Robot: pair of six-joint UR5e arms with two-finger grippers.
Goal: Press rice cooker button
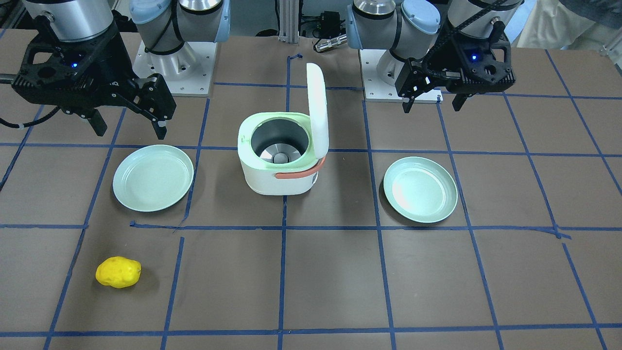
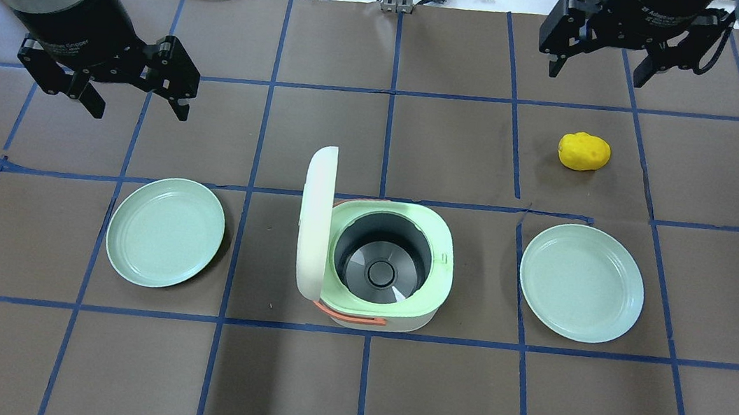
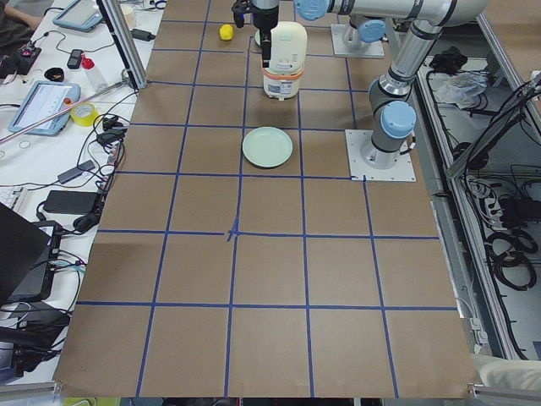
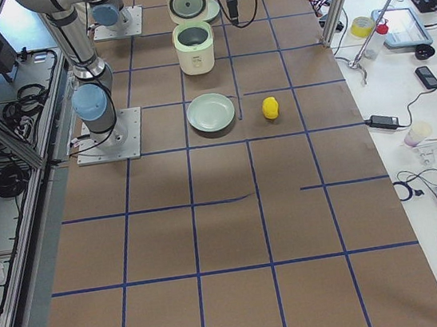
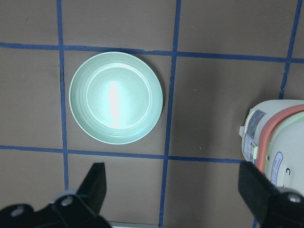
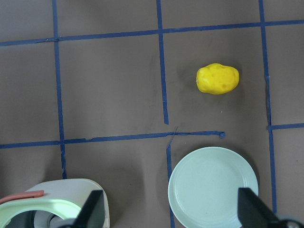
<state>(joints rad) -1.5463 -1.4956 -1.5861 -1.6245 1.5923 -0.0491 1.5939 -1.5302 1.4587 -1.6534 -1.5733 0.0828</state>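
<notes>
The rice cooker (image 2: 391, 319) is white with a pale green rim and an orange handle. It stands mid-table with its lid (image 2: 315, 222) open and upright, showing the empty grey pot, and also appears in the front view (image 1: 279, 182). I cannot make out its button. My left gripper (image 2: 139, 112) hovers open and empty near the left plate, left of the cooker; its wrist view shows the cooker's side (image 5: 278, 142) at the right edge. My right gripper (image 2: 597, 77) hovers open and empty far right, short of the potato.
Two pale green plates lie beside the cooker, one on the left (image 2: 165, 232) and one on the right (image 2: 582, 283). A yellow potato (image 2: 584, 151) lies beyond the right plate. Blue tape lines grid the brown table. Cables and devices lie along the far edge.
</notes>
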